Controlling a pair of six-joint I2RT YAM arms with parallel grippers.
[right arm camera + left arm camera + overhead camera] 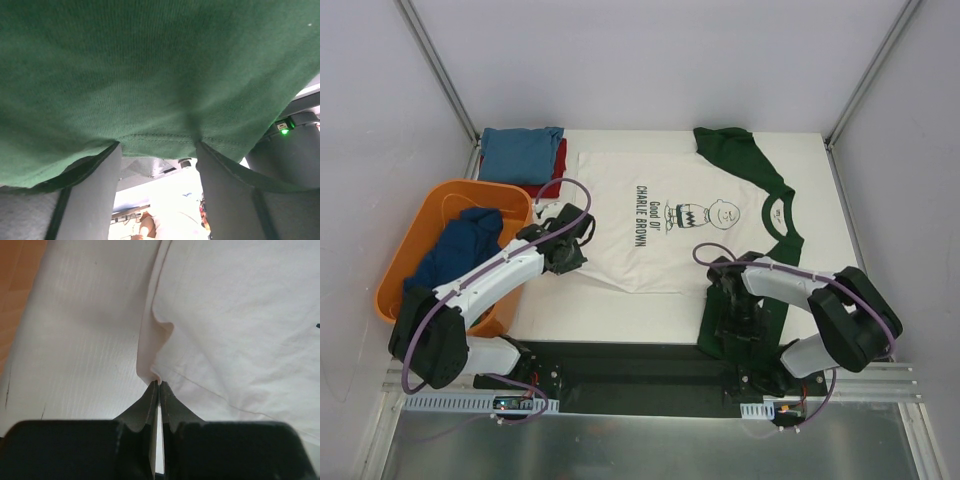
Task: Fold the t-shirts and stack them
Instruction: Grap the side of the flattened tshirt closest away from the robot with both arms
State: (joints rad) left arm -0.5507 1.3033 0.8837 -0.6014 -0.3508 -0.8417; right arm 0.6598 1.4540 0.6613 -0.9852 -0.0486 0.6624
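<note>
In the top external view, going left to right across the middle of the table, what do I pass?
orange basket → left gripper → printed front of the cream t-shirt → right gripper

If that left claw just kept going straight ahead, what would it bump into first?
The cream shirt: the left gripper pinches its edge, so it would likely push into that cloth first.

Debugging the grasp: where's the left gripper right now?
Top view, left of centre: the left gripper is at the near-left hem corner of the cream t-shirt, just right of the orange basket, pinching the hem.
</note>
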